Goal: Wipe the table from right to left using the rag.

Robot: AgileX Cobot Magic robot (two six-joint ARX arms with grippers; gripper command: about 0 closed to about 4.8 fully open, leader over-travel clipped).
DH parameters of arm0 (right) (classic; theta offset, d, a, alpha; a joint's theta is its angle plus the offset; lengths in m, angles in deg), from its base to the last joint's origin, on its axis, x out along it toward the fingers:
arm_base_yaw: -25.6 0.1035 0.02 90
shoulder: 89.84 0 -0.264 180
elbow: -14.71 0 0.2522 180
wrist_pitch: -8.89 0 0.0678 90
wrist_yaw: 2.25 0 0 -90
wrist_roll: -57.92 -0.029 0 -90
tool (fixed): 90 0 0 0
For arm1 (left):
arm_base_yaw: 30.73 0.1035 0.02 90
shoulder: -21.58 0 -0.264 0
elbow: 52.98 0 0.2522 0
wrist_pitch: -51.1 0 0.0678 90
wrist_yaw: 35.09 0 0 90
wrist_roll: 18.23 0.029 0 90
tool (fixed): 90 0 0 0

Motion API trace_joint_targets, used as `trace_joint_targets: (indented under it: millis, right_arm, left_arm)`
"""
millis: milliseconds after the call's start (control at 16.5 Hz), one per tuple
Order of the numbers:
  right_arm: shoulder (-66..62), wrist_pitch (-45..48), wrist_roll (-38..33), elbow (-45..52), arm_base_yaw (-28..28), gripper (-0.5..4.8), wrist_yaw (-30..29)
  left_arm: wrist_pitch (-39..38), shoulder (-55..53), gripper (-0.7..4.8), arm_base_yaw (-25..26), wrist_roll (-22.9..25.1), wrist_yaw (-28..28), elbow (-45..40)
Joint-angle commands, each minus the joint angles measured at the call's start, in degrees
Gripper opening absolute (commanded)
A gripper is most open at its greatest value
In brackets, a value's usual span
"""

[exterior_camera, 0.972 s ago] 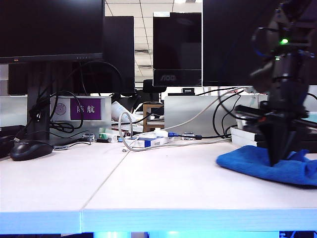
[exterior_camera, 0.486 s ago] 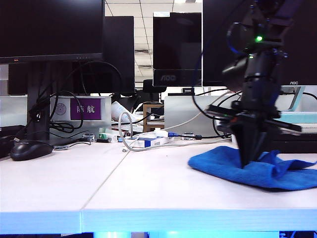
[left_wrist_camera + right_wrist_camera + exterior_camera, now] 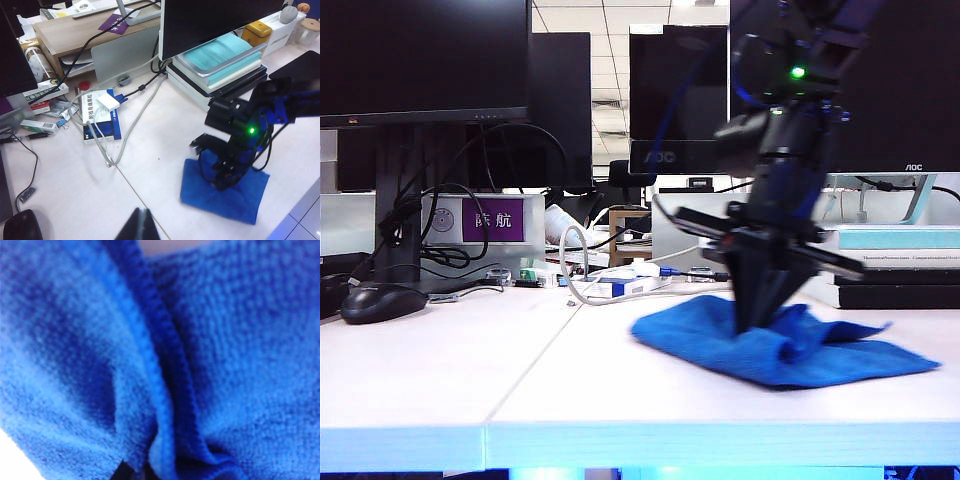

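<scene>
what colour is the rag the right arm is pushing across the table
Bright blue. The rag shows best in the exterior view; the right wrist view fills with its nubby blue weave.

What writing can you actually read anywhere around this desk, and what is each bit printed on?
"AOC": centre monitor's lower bezel.
"AOC", tiny: right monitor's bezel.
"陈航": purple sign behind the mouse.
Blue booklet under the white adapter: Chinese characters, too small to read.
Book spines at the right: print too fine to read.
Nothing is written on the rag or the right gripper.
</scene>
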Motion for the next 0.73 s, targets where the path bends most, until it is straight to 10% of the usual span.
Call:
trace_joint_targets:
  millis: [61, 729]
  right_arm:
    - [-0.3, 3.4, -3.5, 0.2, 2.3, -0.06, -0.6]
    - [-3.9, 12.2, -11.1, -0.3, 10.1, -0.06, -8.4]
  left_arm:
    - [0.3, 0.2, -0.05, 0.0, 0.0, 0.3, 0.2]
    - [-11.1, 1.2, -0.05, 0.0, 0.0, -7.7, 0.2]
